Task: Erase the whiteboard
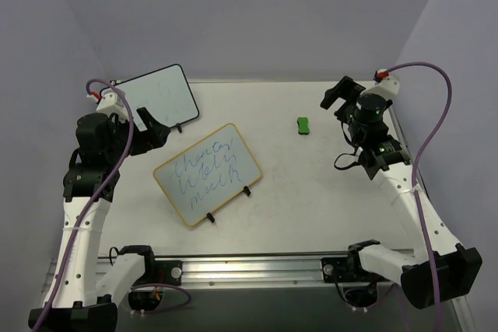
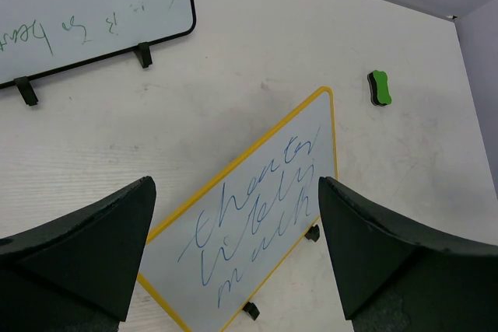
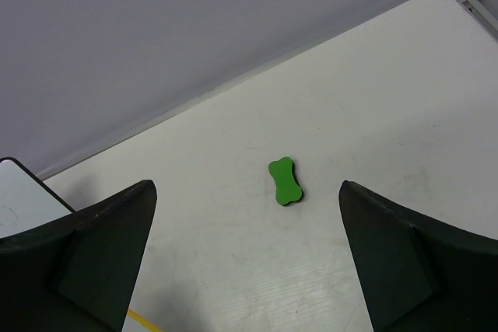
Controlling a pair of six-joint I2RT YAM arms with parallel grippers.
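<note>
The yellow-framed whiteboard (image 1: 207,173) lies at the table's middle left, with blue handwriting and two black clip feet on its near edge. It also shows in the left wrist view (image 2: 257,215). A green bone-shaped eraser (image 1: 303,125) lies on the table right of the board; it shows in the left wrist view (image 2: 379,88) and in the right wrist view (image 3: 285,181). My left gripper (image 1: 154,127) is open and empty, held above the table left of the board. My right gripper (image 1: 340,97) is open and empty, raised to the right of the eraser.
A black-framed whiteboard (image 1: 159,97) with faint writing stands at the back left, close behind my left gripper; it also shows in the left wrist view (image 2: 85,5). Grey walls enclose the table on three sides. A metal rail (image 1: 257,268) runs along the near edge.
</note>
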